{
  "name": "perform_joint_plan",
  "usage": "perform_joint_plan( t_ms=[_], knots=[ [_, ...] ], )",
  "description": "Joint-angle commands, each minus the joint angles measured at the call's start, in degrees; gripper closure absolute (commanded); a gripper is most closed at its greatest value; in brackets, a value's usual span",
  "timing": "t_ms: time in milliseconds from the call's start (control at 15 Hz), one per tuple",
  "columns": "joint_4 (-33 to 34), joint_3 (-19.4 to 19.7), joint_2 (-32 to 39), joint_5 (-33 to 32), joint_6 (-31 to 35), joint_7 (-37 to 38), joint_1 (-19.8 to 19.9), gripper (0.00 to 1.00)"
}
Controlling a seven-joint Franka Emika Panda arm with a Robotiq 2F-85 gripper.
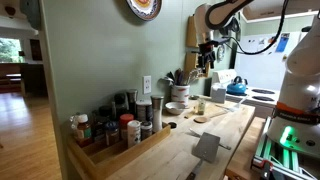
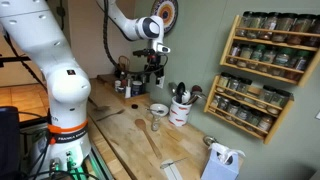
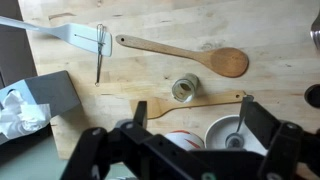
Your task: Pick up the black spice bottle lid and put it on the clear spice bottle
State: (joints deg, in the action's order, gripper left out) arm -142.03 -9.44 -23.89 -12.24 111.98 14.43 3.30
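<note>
The clear spice bottle stands upright without a lid on the wooden counter, resting by a flat wooden spatula. It also shows in both exterior views. My gripper is open and empty, high above the bottle, as both exterior views show. A dark round thing, cut off at the right edge of the wrist view, may be the black lid. I cannot tell for sure.
A wooden spoon and a metal spatula lie in front of the bottle. A white bowl and a utensil crock stand by the wall. A grey tissue box sits at the right. A spice rack is near.
</note>
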Motion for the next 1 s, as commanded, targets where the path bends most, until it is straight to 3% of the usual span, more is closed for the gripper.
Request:
perform_joint_plan(
  t_ms=[0, 600, 933],
  knots=[
    [0.1, 1.2, 0.1, -0.5, -0.2, 0.4, -1.3, 0.0],
    [0.1, 1.2, 0.1, -0.5, -0.2, 0.4, -1.3, 0.0],
    [0.6, -0.6, 0.7, 3.4, 8.2, -4.2, -7.9, 0.0]
  ],
)
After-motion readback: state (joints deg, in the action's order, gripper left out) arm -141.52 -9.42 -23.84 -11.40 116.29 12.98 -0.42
